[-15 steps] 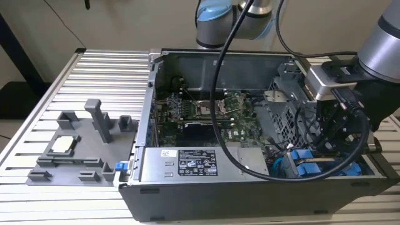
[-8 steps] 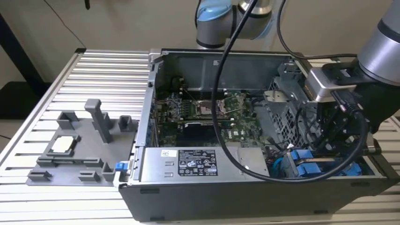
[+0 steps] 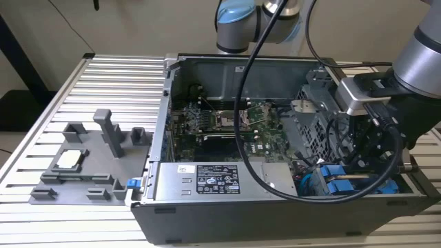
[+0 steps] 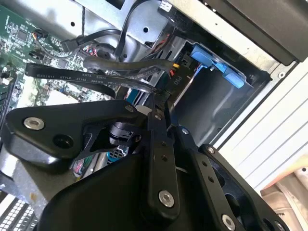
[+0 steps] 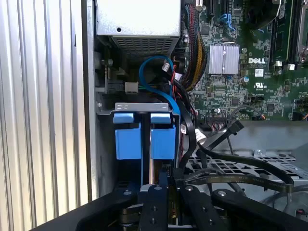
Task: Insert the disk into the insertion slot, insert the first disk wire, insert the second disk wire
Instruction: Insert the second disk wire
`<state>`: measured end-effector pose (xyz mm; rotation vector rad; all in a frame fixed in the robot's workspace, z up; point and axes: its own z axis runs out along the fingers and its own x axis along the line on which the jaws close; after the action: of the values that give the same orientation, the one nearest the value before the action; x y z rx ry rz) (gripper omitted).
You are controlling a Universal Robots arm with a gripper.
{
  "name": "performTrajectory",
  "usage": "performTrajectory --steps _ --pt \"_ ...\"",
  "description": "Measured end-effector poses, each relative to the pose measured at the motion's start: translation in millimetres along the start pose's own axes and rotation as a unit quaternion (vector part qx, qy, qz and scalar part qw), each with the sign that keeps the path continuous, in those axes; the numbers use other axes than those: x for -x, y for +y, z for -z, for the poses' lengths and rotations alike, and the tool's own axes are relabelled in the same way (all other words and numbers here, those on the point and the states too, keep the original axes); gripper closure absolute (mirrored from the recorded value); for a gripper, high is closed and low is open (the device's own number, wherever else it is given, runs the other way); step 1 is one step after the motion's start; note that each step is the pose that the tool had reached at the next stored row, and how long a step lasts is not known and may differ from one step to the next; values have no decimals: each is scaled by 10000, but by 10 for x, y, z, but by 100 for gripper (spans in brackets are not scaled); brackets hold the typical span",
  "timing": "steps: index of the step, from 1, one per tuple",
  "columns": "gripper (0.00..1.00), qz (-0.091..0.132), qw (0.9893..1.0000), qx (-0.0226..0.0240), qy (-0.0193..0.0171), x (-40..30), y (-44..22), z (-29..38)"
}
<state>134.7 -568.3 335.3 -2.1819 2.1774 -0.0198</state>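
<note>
Two bright blue carrier ends [image 5: 127, 139] sit side by side in the grey insertion slot [image 5: 139, 107] at the case's front corner; they also show in the exterior view [image 3: 341, 183] and the second wrist view [image 4: 216, 67]. Which one holds the disk I cannot tell; its body is hidden inside the bay. My gripper [image 4: 159, 98] hangs just in front of the carriers [image 5: 168, 185], its fingers drawn together on the connector end of a flat black disk wire [image 4: 96, 77]. That wire trails back over the perforated cage [image 5: 231, 166].
The labelled grey power supply box [image 3: 214, 181] lies beside the bay. The green motherboard [image 5: 240, 72] fills the case floor. A looped blue cable [image 5: 149, 72] and bundled wires crowd the gap behind the bay. A grey fixture [image 3: 82, 160] stands on the slatted table at the exterior view's left.
</note>
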Motion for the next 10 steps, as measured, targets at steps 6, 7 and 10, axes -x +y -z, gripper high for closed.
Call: performTrajectory --steps 6,7,10 --pt "76 -8 10000 28 -7 -1 -2 10" --pt "76 -10 10000 41 -7 0 -3 39" --pt "76 -11 10000 71 -3 3 -8 141"
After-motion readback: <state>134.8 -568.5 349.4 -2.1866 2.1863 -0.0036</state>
